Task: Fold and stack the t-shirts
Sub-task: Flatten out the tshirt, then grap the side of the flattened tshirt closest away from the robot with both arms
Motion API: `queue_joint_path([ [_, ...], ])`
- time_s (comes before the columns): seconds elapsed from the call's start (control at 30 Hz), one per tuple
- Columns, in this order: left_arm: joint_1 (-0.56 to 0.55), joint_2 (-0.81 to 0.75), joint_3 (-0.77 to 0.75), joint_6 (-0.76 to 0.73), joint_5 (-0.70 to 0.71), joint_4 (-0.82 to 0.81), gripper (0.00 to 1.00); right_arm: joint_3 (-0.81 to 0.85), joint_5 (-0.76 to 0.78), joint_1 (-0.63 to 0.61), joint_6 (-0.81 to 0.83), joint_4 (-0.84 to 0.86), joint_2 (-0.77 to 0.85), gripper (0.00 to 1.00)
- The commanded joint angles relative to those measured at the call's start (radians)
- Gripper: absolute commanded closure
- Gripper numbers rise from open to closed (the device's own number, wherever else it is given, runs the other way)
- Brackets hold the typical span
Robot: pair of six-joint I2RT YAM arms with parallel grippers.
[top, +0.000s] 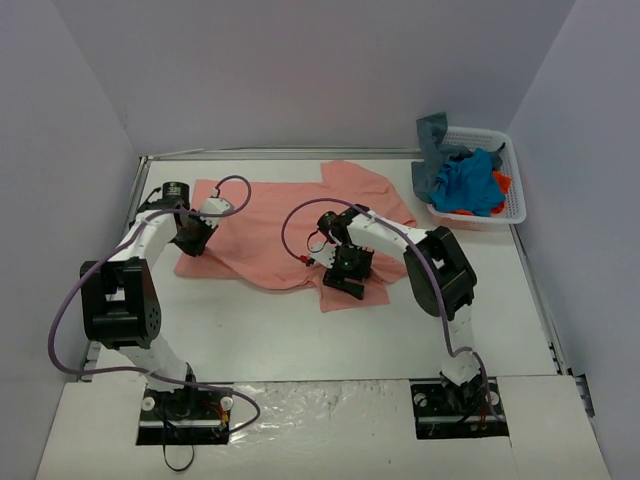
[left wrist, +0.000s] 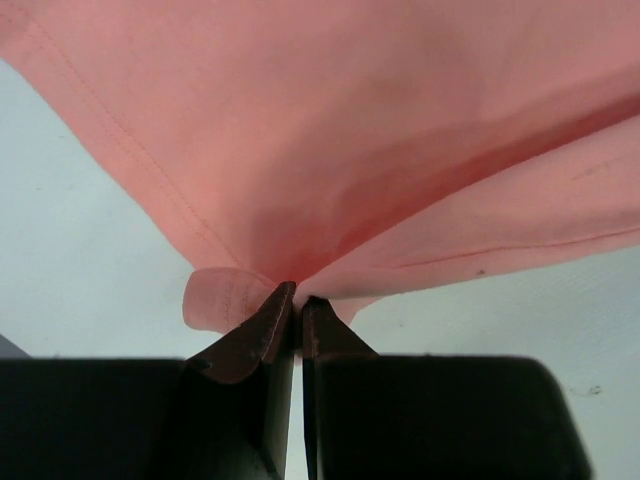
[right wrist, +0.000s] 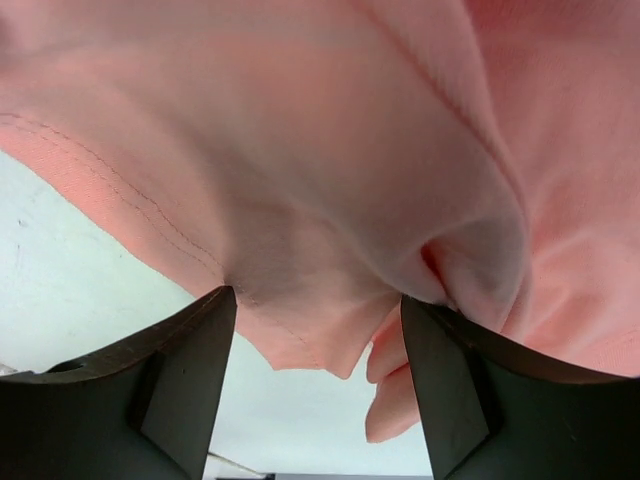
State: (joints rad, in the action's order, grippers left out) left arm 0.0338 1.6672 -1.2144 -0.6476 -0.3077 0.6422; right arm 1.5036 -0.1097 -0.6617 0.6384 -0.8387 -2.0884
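Observation:
A salmon-pink t-shirt (top: 290, 225) lies spread and creased across the middle of the white table. My left gripper (top: 192, 243) sits at its left edge and is shut on a pinch of the hem; the wrist view shows the cloth (left wrist: 330, 150) fanning out from the closed fingertips (left wrist: 272, 310). My right gripper (top: 345, 283) is open at the shirt's near right corner, its fingers (right wrist: 190, 350) standing wide either side of a bunched cloth edge (right wrist: 320, 250). Bright blue (top: 468, 184), slate grey-blue (top: 430, 150) and orange-red (top: 501, 182) shirts lie heaped in the basket.
The white lattice basket (top: 510, 205) stands at the far right by the wall. Purple cables (top: 300, 215) loop over the shirt from both arms. Grey walls close the table on three sides. Bare white table (top: 300, 330) lies between the shirt and the arm bases.

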Motion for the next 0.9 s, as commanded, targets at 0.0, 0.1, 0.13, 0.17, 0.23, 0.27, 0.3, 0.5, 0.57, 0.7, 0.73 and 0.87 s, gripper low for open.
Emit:
queue_joint_path([
  [0.0,-0.002,-0.001,-0.065,0.031,0.061,-0.027,0.98,0.015,-0.022,-0.004,0.009,-0.011,0.022,0.37],
  [0.1,-0.002,-0.007,-0.074,0.026,0.055,-0.016,0.98,-0.034,-0.033,-0.009,0.017,-0.037,0.096,0.38],
  [0.13,-0.002,-0.009,-0.074,0.028,0.056,-0.018,0.98,-0.049,-0.022,-0.010,0.020,-0.052,0.119,0.38],
  [0.17,-0.002,-0.011,-0.076,0.026,0.052,-0.015,0.98,-0.065,-0.016,-0.010,0.023,-0.060,0.164,0.38],
  [0.23,-0.002,-0.012,-0.076,0.028,0.050,-0.015,0.98,-0.114,-0.002,-0.009,0.033,-0.077,0.212,0.38],
  [0.27,-0.002,-0.012,-0.074,0.031,0.047,-0.016,0.97,-0.129,0.010,-0.007,0.037,-0.082,0.255,0.38],
  [0.3,-0.003,-0.012,-0.071,0.034,0.047,-0.019,0.98,-0.146,0.016,-0.006,0.040,-0.089,0.274,0.38],
  [0.5,-0.005,-0.018,-0.048,0.042,0.047,-0.033,0.98,-0.239,0.007,-0.004,0.050,-0.111,0.381,0.40],
  [0.57,-0.005,-0.018,-0.045,0.043,0.050,-0.032,0.98,-0.273,0.001,-0.003,0.056,-0.114,0.386,0.46],
  [0.7,-0.006,-0.023,-0.045,0.045,0.047,-0.024,0.98,-0.322,-0.034,-0.016,0.064,-0.120,0.366,0.50],
  [0.73,-0.005,-0.024,-0.046,0.046,0.047,-0.024,0.98,-0.333,-0.038,-0.030,0.063,-0.119,0.360,0.49],
  [0.87,-0.006,-0.032,-0.042,0.046,0.041,-0.022,0.98,-0.368,-0.038,-0.058,0.049,-0.086,0.344,0.47],
])
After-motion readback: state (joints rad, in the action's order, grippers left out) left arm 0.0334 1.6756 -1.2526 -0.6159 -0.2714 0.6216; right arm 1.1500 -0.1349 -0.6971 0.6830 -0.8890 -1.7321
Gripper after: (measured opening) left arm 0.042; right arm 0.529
